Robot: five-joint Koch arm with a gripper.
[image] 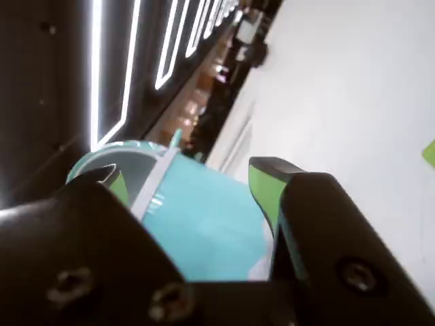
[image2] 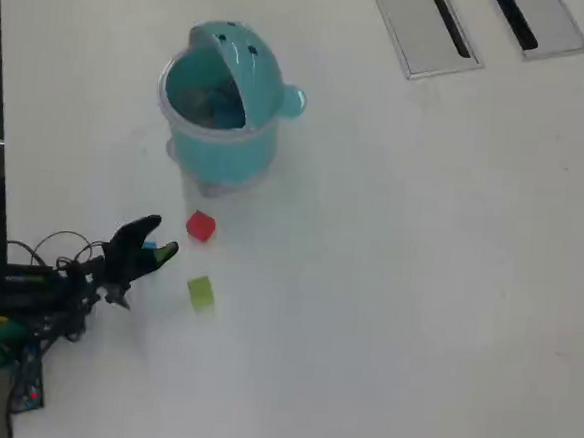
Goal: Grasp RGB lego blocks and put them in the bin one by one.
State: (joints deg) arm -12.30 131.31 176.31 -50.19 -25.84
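Observation:
The teal bin (image2: 222, 139) stands upright at the upper left of the overhead view, its domed lid tipped back. A red block (image2: 200, 226) lies just below it and a yellow-green block (image2: 201, 292) lower down. My gripper (image2: 162, 237) hovers left of the red block, open and pointing toward the bin. In the wrist view the gripper (image: 187, 170) is spread wide, its green pads (image: 264, 187) framing the bin (image: 211, 224) with nothing between them. A small blue block is partly hidden by the gripper's fingers in the overhead view; a dark bluish shape shows inside the bin.
Two flat grey slotted panels (image2: 426, 28) (image2: 541, 21) lie at the top right. The arm's base and cables (image2: 26, 296) sit at the left edge, beside the table's dark border. White tabletop (image2: 417, 288) spreads to the right.

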